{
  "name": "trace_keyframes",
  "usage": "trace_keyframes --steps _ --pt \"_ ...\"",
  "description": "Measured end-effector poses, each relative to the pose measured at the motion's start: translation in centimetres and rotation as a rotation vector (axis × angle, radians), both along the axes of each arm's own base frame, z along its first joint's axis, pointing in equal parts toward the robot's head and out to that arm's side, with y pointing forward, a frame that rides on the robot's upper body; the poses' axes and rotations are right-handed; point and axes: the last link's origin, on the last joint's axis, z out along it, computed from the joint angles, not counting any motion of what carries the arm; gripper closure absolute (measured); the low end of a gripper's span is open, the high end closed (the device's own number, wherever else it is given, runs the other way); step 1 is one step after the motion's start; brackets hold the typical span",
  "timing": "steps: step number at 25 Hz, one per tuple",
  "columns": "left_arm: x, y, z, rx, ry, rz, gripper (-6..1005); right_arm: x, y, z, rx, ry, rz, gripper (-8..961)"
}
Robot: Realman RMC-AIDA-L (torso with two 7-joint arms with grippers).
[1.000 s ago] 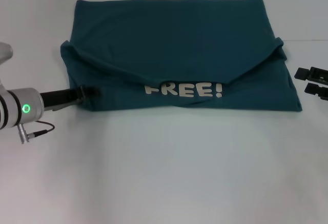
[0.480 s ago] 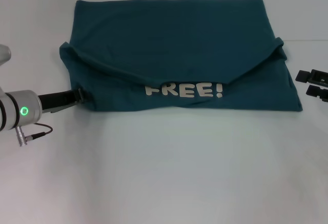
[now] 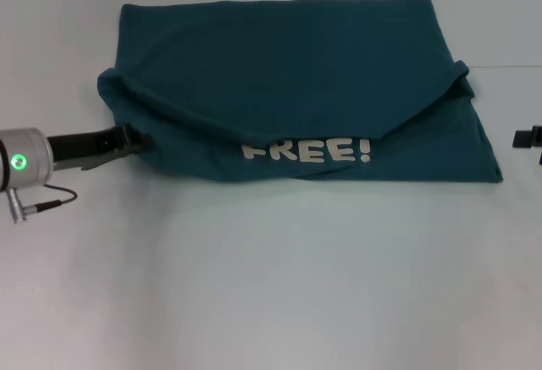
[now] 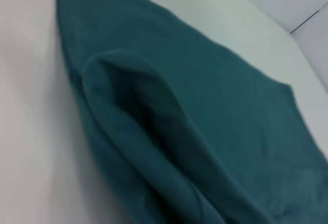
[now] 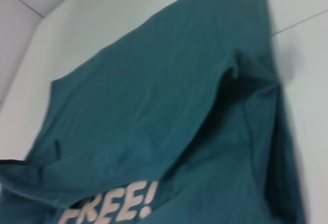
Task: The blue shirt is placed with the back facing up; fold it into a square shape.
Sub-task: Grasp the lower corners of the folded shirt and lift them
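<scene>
You are looking at the blue shirt (image 3: 292, 91) lying across the far half of the bench (image 3: 279, 277), reaching close to its far edge. It is already partly folded: the upper layer is drooping in a shallow V toward the near side, and the white letters "FREE!" (image 3: 305, 150) are peeking out just under that fold, near the shirt's near edge. At both side edges the folded cloth is bulging into soft rolled humps.

Your left gripper (image 3: 135, 140) is sitting low at the shirt's left edge, toward the near-left corner of the cloth, its dark fingertips touching the fabric. Whether those fingers are pinching the cloth or merely resting against it cannot be told from here. The left wrist view is showing the rolled hump of fabric close up, with no fingers in it.

Your right gripper (image 3: 527, 139) is showing only as a dark sliver at the bench's right edge, well apart from the shirt; its fingers are open.
</scene>
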Motion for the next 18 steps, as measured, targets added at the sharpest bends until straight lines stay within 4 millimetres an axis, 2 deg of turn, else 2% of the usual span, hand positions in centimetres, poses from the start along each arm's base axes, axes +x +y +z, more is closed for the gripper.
trace_keyframes --steps 5,11,18 --pt "0.3 0.2 1.0 -0.004 -0.045 0.024 1000 -0.7 1.9 0.7 -0.008 -0.102 0.003 156" --pt "0.4 0.2 1.3 -0.001 -0.064 0.031 1000 -1.3 3.3 -1.1 -0.056 -0.233 0.008 156" --pt "0.5 0.2 1.1 -0.001 -0.068 0.032 1000 -1.5 3.8 -3.6 -0.058 -0.3 0.021 158"
